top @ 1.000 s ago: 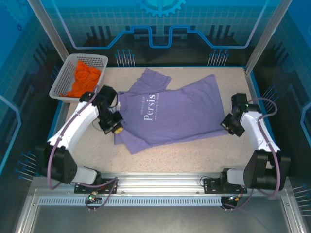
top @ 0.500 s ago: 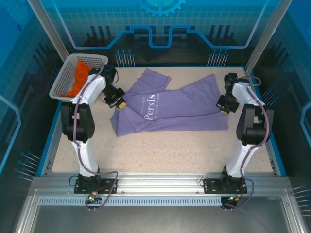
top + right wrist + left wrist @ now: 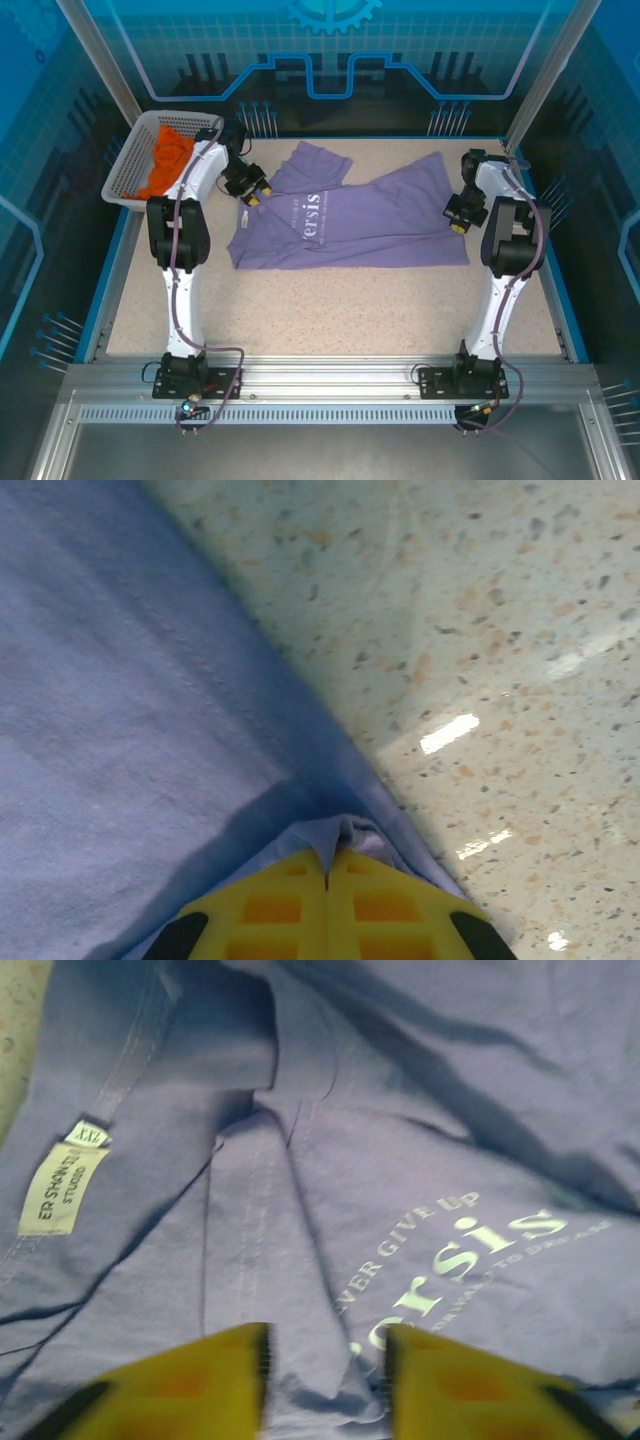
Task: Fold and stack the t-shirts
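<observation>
The lavender-purple t-shirt [image 3: 350, 225] lies across the middle of the table, white lettering up, its near edge a straight fold. My left gripper [image 3: 246, 190] hovers over the shirt's left end near the collar. In the left wrist view that gripper [image 3: 325, 1345] is open, its yellow fingers [image 3: 200, 1385] apart above the wrinkled cloth [image 3: 400, 1160] and a neck label [image 3: 60, 1188]. My right gripper [image 3: 458, 218] is at the shirt's right edge, and the right wrist view has it [image 3: 328, 855] shut on a pinch of purple hem [image 3: 120, 680]. The orange t-shirt [image 3: 165, 160] lies crumpled in the basket.
A white mesh basket [image 3: 118, 180] stands at the back left corner, close behind my left arm. Speckled tabletop [image 3: 330, 300] stretches from the shirt to the near edge. Blue walls close in the back and both sides.
Both arms have stretched toward the back, carrying the shirt's near part up into a narrower band. My left gripper has opened and let go of the cloth. The right stays shut on the hem.
</observation>
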Motion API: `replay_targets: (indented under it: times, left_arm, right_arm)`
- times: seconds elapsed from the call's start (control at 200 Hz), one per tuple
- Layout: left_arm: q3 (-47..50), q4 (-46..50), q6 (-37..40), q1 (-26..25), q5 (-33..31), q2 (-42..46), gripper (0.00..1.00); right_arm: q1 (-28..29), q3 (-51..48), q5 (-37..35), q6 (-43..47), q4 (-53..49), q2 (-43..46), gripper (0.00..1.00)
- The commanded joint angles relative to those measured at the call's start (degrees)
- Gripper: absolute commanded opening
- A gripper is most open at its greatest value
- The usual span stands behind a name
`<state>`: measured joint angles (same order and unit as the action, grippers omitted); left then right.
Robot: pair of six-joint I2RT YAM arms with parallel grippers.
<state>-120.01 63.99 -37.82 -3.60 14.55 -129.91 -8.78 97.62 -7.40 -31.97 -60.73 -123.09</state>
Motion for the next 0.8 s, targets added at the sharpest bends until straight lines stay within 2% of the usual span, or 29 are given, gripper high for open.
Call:
replay_targets:
  times: [0.0,0.055,0.1,0.2,0.28,0.39,0.5,0.64,0.795]
  left_arm:
    - [-0.44,-2.97,-1.65,-0.1,-1.05,4.21,0.51]
    - [1.46,-4.19,-1.29,-0.18,-1.89,6.52,0.55]
    - [4.82,-5.77,-1.28,-0.27,-2.45,9.46,0.58]
    - [16.33,-9.03,-1.34,-0.27,-0.56,17.06,0.54]
    - [28.54,-12.24,-0.63,-0.53,1.9,24.05,0.56]
    - [45.44,-18.41,-0.11,-0.62,6.87,33.42,0.69]
    - [56.48,-21.12,1.49,-0.71,8.17,39.21,0.75]
    - [63.65,-23.65,2.91,-0.89,7.05,41.83,0.81]
    - [66.44,-27.78,1.62,-1.83,5.59,39.6,0.8]
  right_arm:
    - [-2.27,0.73,3.7,-0.94,-1.94,0.51,0.11]
    - [-2.88,-0.17,4.67,-1.85,-1.66,1.42,0.23]
    - [-3.55,-1.82,5.62,-2.84,-0.63,3.24,0.38]
    - [-4.01,-7.98,8.55,-3.86,4.46,9.65,0.51]
    - [-3.96,-14.42,11.58,-4.32,8.95,15.25,0.62]
    - [-3.09,-23.61,17.68,-3.4,16.36,21.63,0.64]
    - [-0.97,-29.51,22.6,-1.73,20.73,23.94,0.61]
    - [1.58,-32.41,22.03,-1.94,21.7,23.95,0.55]
    - [2.93,-32.76,22.07,-2.9,22.29,21.71,0.48]
